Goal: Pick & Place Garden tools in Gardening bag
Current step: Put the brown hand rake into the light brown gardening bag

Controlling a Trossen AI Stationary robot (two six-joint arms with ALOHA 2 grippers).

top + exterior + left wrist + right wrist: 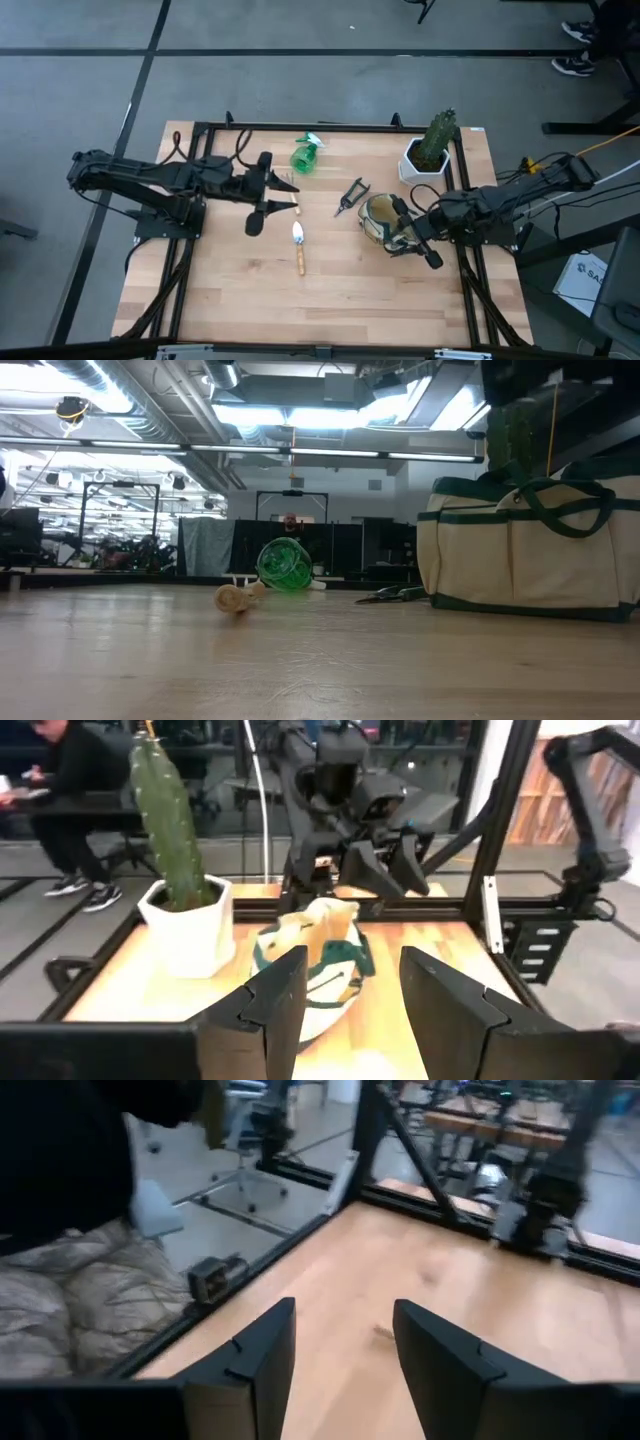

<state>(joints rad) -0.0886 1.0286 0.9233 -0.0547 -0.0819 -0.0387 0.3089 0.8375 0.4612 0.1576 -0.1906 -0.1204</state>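
The beige gardening bag [380, 220] with dark green trim stands on the table, right of centre; it also shows in the low view [525, 550] and the left wrist view [315, 960]. The green spray bottle [307, 154] lies on its side at the far middle. The pruning shears [350, 196] lie left of the bag. The trowel [298, 245] lies at the middle. The thin hand fork [285, 195] lies just in front of my left gripper [270, 195], which is partly open and empty [355, 995]. My right gripper [414, 238] is partly open beside the bag's right side, above the table [345, 1350].
A white pot with a green cactus [428, 152] stands at the far right corner, behind the bag. Bare wood lies along the near half of the table [300, 310]. A person sits in the room beyond the table [70, 780].
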